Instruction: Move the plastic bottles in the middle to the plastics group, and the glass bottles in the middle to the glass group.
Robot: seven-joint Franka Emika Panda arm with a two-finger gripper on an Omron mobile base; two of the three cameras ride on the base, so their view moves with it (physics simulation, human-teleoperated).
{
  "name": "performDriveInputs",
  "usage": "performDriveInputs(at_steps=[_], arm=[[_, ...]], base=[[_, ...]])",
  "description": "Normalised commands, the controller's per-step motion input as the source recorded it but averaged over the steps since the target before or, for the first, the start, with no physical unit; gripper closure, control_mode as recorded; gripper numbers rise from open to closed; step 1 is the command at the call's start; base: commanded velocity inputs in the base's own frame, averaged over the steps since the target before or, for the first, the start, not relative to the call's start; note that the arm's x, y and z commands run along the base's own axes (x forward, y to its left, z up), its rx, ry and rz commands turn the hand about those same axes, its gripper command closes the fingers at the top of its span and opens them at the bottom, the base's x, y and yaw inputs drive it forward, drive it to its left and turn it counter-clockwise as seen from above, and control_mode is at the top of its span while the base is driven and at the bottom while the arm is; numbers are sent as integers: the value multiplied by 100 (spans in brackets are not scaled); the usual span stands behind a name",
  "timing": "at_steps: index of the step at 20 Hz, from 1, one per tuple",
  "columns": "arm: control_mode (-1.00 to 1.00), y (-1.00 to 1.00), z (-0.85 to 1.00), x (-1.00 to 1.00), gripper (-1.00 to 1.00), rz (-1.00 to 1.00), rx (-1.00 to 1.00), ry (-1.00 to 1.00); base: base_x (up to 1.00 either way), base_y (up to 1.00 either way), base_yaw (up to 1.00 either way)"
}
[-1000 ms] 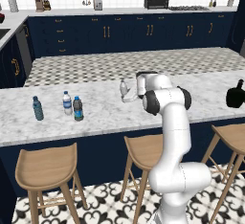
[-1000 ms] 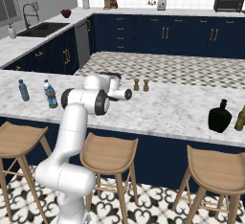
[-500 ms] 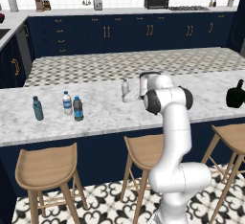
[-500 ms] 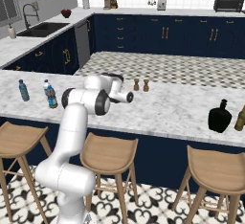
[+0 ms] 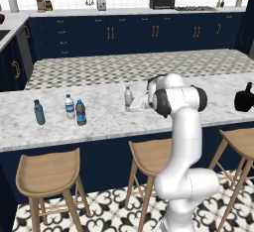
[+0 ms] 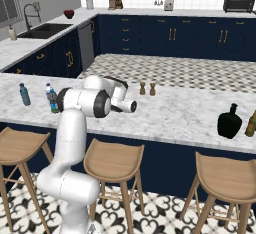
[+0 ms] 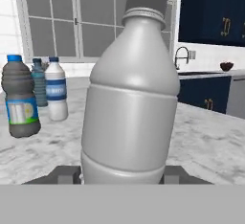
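Note:
A clear greyish plastic bottle (image 7: 131, 98) with a dark cap stands upright between my fingertips (image 7: 64, 174) in the hand view. My gripper (image 7: 122, 175) is shut on its lower body. In the left base view this bottle (image 5: 128, 97) stands on the marble counter just left of my hand. Further left stand the dark bottle with a blue label (image 5: 80, 113), the clear blue-capped bottle (image 5: 70, 106) and the teal bottle (image 5: 38, 112). The hand view has them behind on the left: dark (image 7: 20, 106), teal (image 7: 38, 88), clear (image 7: 56, 94). The squat black glass bottle (image 6: 229, 122) stands far right.
An amber bottle (image 6: 251, 123) stands beside the black one at the right end of the counter (image 5: 104, 127). Two small shakers (image 6: 147, 88) stand on the counter's far side. Wooden stools (image 5: 47, 169) line the near edge below.
The jaws have closed in on the greyish bottle, which has moved nearer the counter's front edge. The arm has clearly moved.

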Motion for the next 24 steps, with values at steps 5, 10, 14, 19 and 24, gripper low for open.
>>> performDriveInputs(at_steps=[5, 10, 14, 19, 24], arm=[[-100, 52, 25, -52, 100, 17, 0, -1], [-100, 63, 14, -50, 100, 22, 0, -4], [-100, 59, 2, -44, 100, 18, 0, 0], [-100, 48, 0, -22, 100, 6, 4, 0], [-100, 51, -2, -15, 100, 1, 4, 0]], base=[[0, 0, 0], [0, 0, 0], [0, 0, 0], [0, 0, 0], [0, 0, 0]])
